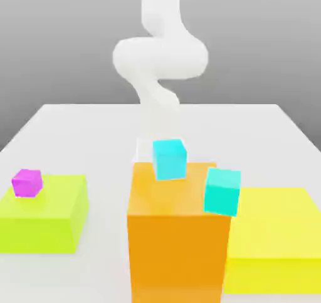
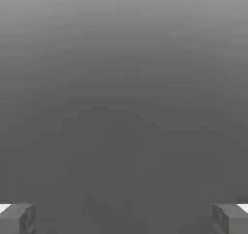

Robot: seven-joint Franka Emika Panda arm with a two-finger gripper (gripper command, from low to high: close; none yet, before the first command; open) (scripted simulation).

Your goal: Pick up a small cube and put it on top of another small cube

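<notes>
Nearest stands an orange block [image 1: 178, 245], one cyan cube [image 1: 169, 159] on top, another [image 1: 222, 191] at its edge beside a yellow block [image 1: 276, 233]. On a lime block [image 1: 44, 217] sits a magenta cube [image 1: 27, 182]. Gripper [image 2: 124, 218] fingers [image 2: 18, 218] spread wide apart.

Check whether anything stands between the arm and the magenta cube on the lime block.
Nothing visible does. The magenta cube sits uncovered on the lime block at the exterior view's left; the tall orange block, carrying a cyan cube, stands in front of the arm, apparently aside from that path.
</notes>
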